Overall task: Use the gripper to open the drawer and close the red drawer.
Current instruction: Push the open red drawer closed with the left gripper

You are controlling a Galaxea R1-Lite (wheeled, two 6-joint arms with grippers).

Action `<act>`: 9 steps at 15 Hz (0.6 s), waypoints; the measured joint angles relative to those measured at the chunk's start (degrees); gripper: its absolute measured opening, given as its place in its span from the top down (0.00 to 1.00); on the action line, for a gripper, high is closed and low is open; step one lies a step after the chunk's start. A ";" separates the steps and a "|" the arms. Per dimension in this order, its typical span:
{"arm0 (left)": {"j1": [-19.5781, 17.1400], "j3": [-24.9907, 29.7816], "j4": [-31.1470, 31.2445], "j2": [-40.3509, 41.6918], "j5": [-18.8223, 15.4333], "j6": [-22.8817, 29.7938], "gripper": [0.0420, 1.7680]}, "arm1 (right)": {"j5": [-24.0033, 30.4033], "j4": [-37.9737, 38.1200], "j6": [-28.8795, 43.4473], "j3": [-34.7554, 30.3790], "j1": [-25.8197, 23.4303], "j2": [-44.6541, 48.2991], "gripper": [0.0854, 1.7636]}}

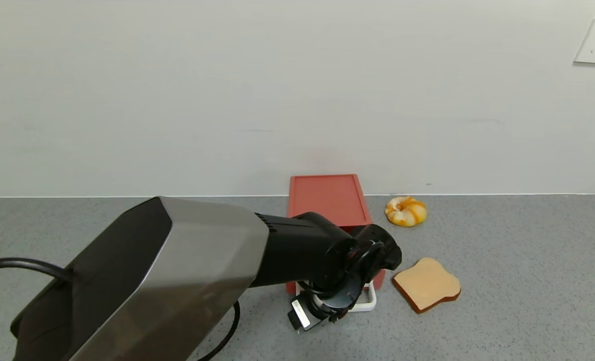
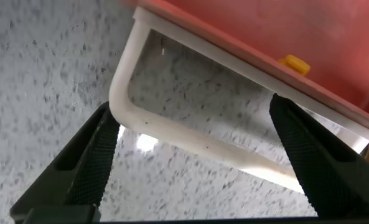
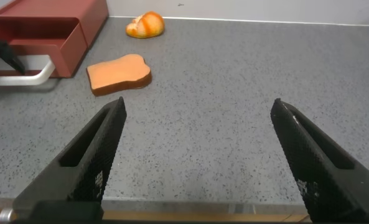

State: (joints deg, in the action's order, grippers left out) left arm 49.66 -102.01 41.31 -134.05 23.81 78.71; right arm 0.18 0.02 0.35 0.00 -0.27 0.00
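The red box [image 1: 327, 198] stands against the back wall, and its drawer [image 3: 38, 40] is slid partly out toward me, with the white loop handle [image 1: 370, 302] at the front. My left gripper [image 1: 333, 302] hangs over that handle. In the left wrist view the gripper [image 2: 193, 112] is open, one finger [image 2: 91, 162] on each side, and the handle's bar [image 2: 190, 140] crosses the gap between them, below the drawer front [image 2: 265, 37]. I cannot tell if a finger touches the bar. My right gripper [image 3: 198, 106] is open and empty over the table near its front edge.
A tan toast slice [image 1: 427, 284] lies just right of the handle, also in the right wrist view [image 3: 119, 73]. A glazed bread ring [image 1: 406, 210] sits right of the box near the wall. The left arm's cable [image 1: 6, 265] loops at the front left.
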 joint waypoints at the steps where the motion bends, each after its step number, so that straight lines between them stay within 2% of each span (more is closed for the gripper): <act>1: -0.28 -0.48 0.00 -0.18 0.00 -0.49 0.03 | -0.05 0.00 0.00 0.00 0.00 0.00 0.03; 9: -2.18 -3.11 0.06 -1.65 1.18 -3.96 0.03 | -0.02 -0.02 -0.02 0.00 0.00 0.00 0.03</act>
State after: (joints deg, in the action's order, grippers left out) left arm 47.48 -105.12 41.37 -135.69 24.99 74.75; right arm 0.16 0.00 0.33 0.00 -0.27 0.00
